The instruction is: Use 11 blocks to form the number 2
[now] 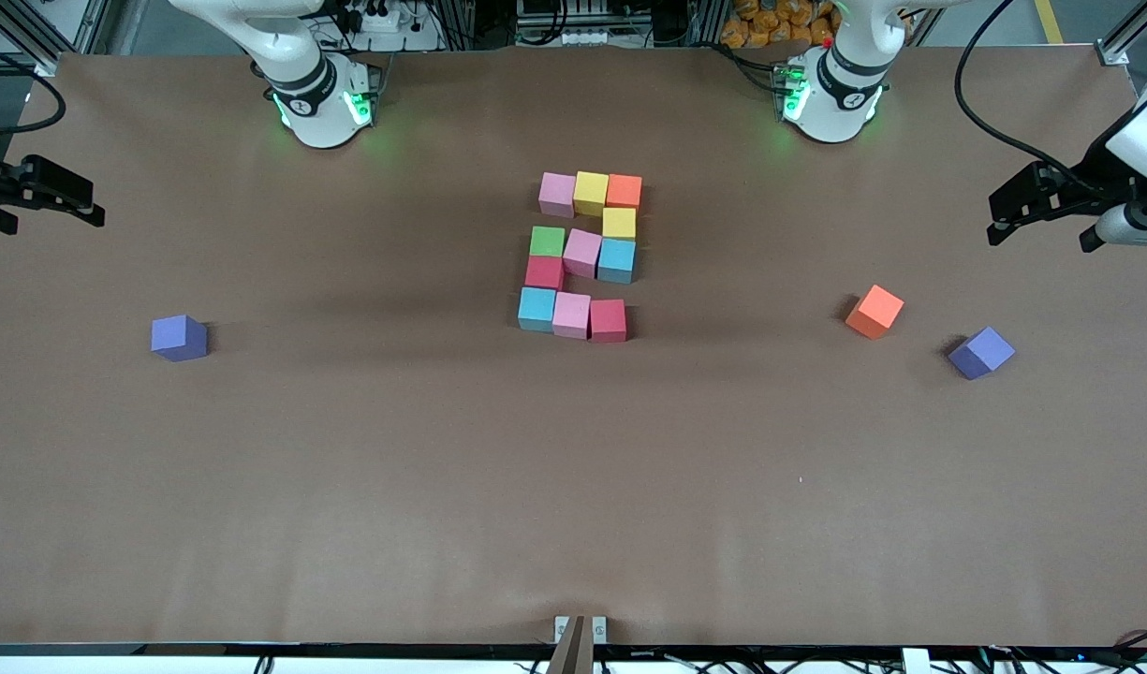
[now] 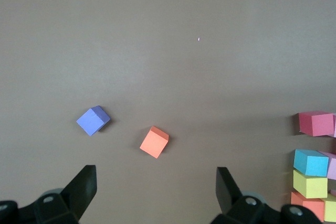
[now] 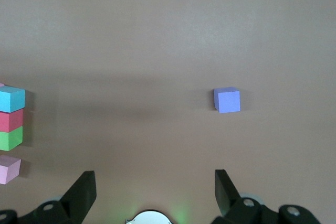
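Left pincer (image 1: 1036, 211) released, waiting over its end of the desk (image 1: 573, 487); right pincer (image 1: 53, 198) released, waiting over the other end. Eleven blocks (image 1: 582, 255) form a 2 mid-desk. Stray orange cube (image 1: 874, 311) and two purple cubes (image 1: 981, 352) (image 1: 179, 337) lie apart.

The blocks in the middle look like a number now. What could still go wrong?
1. The block shape is tightly packed, and the middle pink block sits slightly askew; a nudge from a pincer could probably push its neighbours out of line.
2. A loose orange block and a purple block lie toward the left arm's end, close to the open left pincer. It might grab one needlessly.
3. The open right pincer waits at its end, with another purple block nearby.
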You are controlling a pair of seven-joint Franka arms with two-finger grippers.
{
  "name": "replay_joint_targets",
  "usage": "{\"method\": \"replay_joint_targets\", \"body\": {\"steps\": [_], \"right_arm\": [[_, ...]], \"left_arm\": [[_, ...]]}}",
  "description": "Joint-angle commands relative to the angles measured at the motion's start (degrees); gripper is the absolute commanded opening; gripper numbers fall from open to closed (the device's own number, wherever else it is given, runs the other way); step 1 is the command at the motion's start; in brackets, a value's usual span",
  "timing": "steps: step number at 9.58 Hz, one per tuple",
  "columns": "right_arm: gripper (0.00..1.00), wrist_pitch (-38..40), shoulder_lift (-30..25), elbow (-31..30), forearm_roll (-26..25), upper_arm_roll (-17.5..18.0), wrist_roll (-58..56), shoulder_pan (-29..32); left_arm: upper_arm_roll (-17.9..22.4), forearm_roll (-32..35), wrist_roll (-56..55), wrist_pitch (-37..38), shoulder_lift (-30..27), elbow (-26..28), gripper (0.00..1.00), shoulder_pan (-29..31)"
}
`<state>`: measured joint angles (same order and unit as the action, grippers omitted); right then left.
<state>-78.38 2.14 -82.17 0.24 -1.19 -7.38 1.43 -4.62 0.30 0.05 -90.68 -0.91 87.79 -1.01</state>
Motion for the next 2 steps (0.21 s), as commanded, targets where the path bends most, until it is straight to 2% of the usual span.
{"method": "replay_joint_targets", "body": {"steps": [1, 2], "right_arm": [[1.0, 0.9, 0.6, 1.4, 0.2, 0.1, 0.2, 0.1], [1.0, 1.0, 0.6, 1.4, 0.2, 0.1, 0.2, 0.1]], "left_arm": [[0.3, -0.9, 0.2, 0.9, -0.4, 0.2, 1.0, 0.0], [0.4, -0.9, 0.0, 1.0, -0.5, 0.2, 1.0, 0.0]]}}
